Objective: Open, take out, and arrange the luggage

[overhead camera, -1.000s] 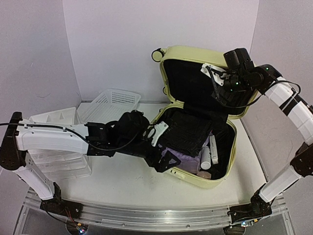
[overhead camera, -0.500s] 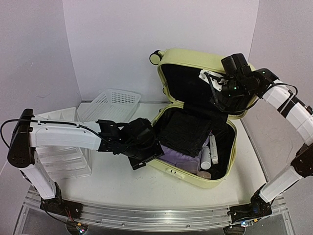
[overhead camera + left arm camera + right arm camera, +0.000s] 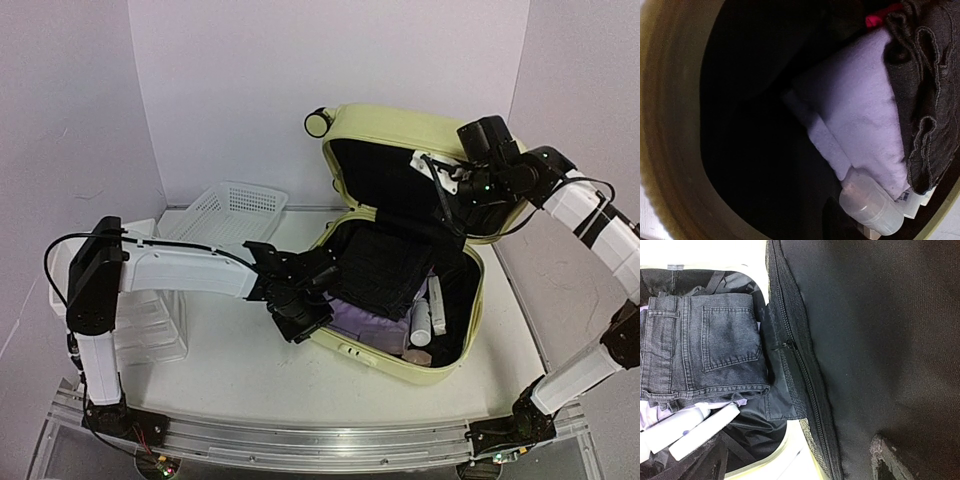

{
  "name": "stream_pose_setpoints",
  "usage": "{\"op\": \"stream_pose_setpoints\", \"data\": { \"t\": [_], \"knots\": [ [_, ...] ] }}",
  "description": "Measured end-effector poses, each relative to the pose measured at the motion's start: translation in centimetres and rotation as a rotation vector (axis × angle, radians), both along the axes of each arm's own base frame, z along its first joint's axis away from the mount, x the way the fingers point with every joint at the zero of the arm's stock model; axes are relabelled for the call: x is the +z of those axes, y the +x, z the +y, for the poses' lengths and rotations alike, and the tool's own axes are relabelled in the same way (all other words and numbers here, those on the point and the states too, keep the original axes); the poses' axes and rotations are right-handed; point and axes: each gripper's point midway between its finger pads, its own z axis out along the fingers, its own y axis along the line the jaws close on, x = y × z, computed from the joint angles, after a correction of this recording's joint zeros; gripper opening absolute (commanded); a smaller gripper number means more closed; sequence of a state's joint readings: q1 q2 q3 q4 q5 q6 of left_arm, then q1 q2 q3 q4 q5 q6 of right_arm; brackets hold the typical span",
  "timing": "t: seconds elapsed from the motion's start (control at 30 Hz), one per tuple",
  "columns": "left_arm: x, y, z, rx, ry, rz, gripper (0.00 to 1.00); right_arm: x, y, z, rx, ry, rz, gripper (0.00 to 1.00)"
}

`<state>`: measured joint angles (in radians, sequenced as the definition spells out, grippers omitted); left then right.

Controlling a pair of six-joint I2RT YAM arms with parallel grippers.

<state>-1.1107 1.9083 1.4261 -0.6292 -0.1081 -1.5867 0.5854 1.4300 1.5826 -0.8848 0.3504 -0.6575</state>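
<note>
Since a second ago my left gripper has swung in to the near-left rim of the suitcase, which lies right of centre on the table, its lid standing open. I cannot tell how wide its jaws are, but those of the right gripper at the lid are wide open. That shell looks stiff and slick; I'd take the soft folded jeans by an edge.

You've got one luggage case open, one mesh basket and one drawer organizer. Inside it, count one folded pair of jeans, one lilac cloth, two white tubes.
</note>
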Motion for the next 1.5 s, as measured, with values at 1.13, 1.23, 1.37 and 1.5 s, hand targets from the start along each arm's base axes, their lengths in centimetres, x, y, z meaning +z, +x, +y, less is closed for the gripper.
{"op": "stream_pose_setpoints", "data": {
  "t": [1.13,1.23,1.37,1.5],
  "knots": [
    [1.6,15.4,-5.8,-0.783,0.493,-0.591,0.12,2.8,-2.5,-8.9,-0.413,-0.044,-0.154,0.98],
    [1.8,16.6,-6.1,-0.834,0.484,-0.620,0.14,3.7,-2.2,-11.0,-0.487,-0.072,-0.181,0.98],
    [2.1,17.9,-6.3,-0.881,0.504,-0.661,0.16,4.3,-1.8,-13.9,-0.584,-0.087,-0.202,0.98],
    [2.2,18.6,-6.6,-0.915,0.525,-0.687,0.18,4.8,-1.8,-15.8,-0.647,-0.092,-0.218,0.98]
  ]
}}
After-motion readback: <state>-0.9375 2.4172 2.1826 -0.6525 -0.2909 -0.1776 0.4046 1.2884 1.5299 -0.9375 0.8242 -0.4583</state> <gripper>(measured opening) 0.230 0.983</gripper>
